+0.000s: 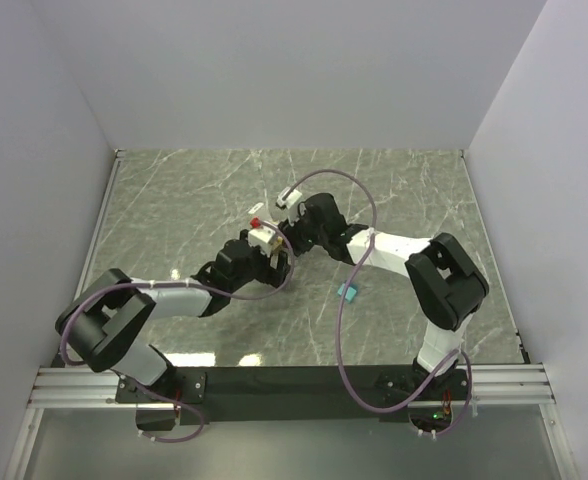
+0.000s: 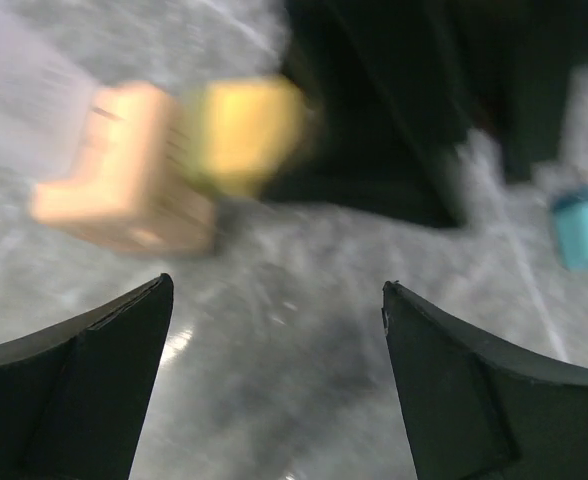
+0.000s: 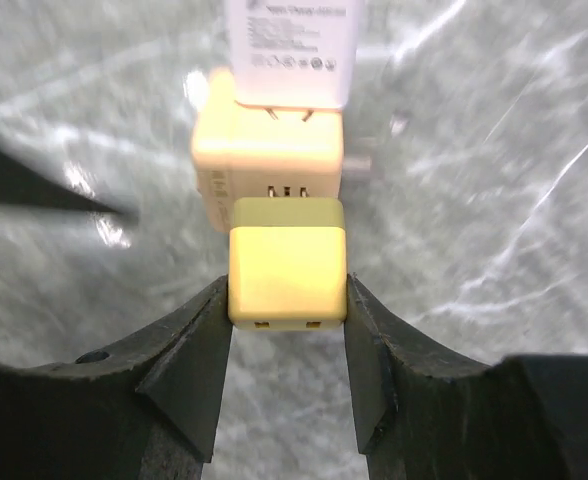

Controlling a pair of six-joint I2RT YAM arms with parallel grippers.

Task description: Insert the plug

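Note:
My right gripper (image 3: 287, 292) is shut on a yellow plug (image 3: 287, 268), one finger on each side of it. The plug's prongs reach into a cream adapter block (image 3: 264, 160) held up off the marble table, and a short stretch of them shows between the two. A white charger (image 3: 292, 50) sits in the block's far side. My left gripper (image 2: 277, 292) is open with only bare table between its fingers. It hangs just short of the blurred cream block (image 2: 124, 170) and yellow plug (image 2: 244, 130). From above, both grippers meet at the block (image 1: 264, 238) in mid-table.
A small teal object (image 1: 348, 292) lies on the table to the right of the block, also at the right edge of the left wrist view (image 2: 586, 225). A small red thing (image 1: 257, 220) shows beside the block. White walls close the table on three sides.

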